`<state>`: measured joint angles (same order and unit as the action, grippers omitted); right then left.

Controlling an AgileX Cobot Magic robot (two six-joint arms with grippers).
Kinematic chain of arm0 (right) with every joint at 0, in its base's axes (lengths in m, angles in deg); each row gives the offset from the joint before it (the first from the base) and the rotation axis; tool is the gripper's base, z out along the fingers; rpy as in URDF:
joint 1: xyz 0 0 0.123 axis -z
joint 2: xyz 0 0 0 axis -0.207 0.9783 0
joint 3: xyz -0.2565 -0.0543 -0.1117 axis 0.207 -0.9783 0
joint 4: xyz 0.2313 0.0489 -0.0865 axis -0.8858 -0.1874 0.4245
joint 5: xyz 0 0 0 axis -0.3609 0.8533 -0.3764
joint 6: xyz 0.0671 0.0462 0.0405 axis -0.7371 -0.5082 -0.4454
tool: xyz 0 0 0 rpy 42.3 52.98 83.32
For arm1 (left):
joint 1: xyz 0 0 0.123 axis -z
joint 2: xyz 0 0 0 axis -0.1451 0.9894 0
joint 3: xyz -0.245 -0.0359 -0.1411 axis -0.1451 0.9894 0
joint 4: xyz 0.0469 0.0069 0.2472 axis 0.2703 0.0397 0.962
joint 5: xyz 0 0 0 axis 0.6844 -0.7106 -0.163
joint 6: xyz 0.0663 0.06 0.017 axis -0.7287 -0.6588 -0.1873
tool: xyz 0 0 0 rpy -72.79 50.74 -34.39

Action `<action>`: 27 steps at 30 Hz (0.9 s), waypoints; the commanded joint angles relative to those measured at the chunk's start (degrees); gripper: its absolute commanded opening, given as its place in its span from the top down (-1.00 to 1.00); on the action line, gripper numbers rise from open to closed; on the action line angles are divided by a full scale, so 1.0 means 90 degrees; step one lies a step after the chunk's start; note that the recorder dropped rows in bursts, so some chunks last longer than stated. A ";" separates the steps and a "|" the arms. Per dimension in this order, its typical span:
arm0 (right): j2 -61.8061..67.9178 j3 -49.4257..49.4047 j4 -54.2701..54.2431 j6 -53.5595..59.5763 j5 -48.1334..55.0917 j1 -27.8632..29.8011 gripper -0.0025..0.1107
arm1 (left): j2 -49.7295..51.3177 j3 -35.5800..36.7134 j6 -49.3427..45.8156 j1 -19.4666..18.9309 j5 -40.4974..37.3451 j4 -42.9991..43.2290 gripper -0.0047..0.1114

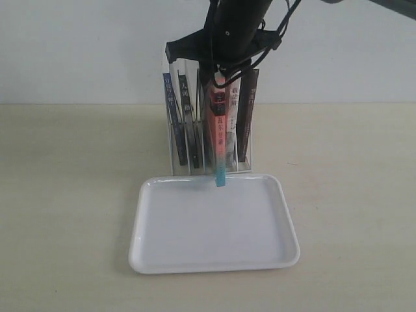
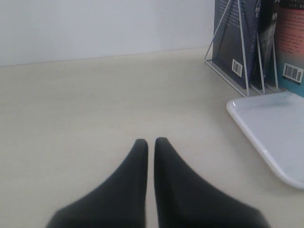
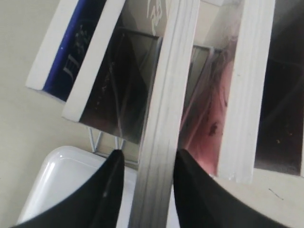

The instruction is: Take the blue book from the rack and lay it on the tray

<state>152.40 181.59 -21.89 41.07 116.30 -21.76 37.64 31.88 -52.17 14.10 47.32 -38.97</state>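
1 blue bk (image 1: 170,107), 4 others (image 1: 184,123), 1 rack (image 1: 175,168), 1 tray (image 1: 214,227).

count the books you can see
5: blue book leftmost, black book beside it, red-and-teal book between the right tool's fingers, then white book, dark brown book rightmost. Others may be hidden.

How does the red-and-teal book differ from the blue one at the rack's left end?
The red-and-teal book is between the right gripper's open fingers; the blue book sits untouched. Its lower end overlaps the tray's far rim; the blue book's sits inside the rack. Both face spine-forward.
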 commanded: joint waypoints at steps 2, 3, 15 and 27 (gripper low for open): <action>0.0058 0.0001 0.0011 0.0031 -0.0111 0.0000 0.34 | -0.0020 -0.0022 0.0044 0.0002 0.0098 0.0005 0.84; 0.0069 0.0001 0.0011 0.0031 -0.0111 0.0000 0.34 | -0.0020 -0.0022 0.0044 0.0002 0.0098 0.0005 0.84; 0.0137 0.0001 0.0496 -0.0045 -0.0775 0.0000 0.96 | -0.0020 -0.0022 0.0044 0.0002 0.0098 0.0005 0.84; 0.0183 0.0001 0.0969 -0.0389 -0.1320 0.0000 0.93 | -0.0020 -0.0022 0.0044 0.0002 0.0098 0.0005 0.84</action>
<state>154.45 181.36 -14.58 37.34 106.86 -21.76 37.64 31.88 -52.17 14.10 47.32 -38.97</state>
